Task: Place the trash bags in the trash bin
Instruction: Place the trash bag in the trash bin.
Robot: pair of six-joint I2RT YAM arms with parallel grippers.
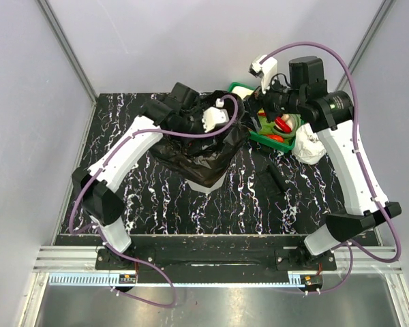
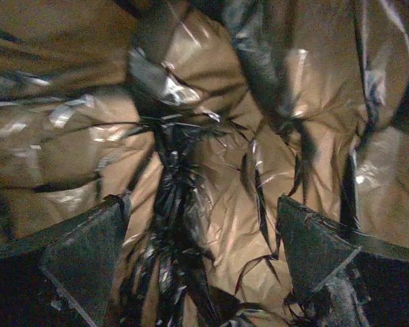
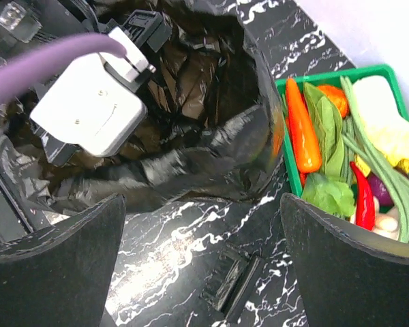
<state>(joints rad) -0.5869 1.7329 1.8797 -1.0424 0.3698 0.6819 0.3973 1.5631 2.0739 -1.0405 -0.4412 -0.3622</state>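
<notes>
A large crinkled black trash bag (image 1: 208, 146) is draped over and into the translucent white trash bin (image 1: 208, 181), whose narrow base shows below the film. My left gripper (image 2: 201, 228) is open, deep inside the bag, with film all round it and a twisted black strand (image 2: 174, 204) between its fingers (image 2: 82, 259). In the top view its fingertips are hidden by the bag. My right gripper (image 3: 203, 208) is open and empty above the table beside the bag (image 3: 191, 160). A small flat folded black bundle (image 3: 233, 281) lies on the table below it, also seen in the top view (image 1: 275, 181).
A shallow green tray (image 3: 327, 73) of vegetables stands right of the bin, close to my right gripper (image 1: 258, 112). A crumpled white object (image 1: 311, 147) lies beside the tray. The left wrist's white camera housing (image 3: 88, 102) sits over the bag's mouth. Grey walls enclose the black marbled table (image 1: 157, 197).
</notes>
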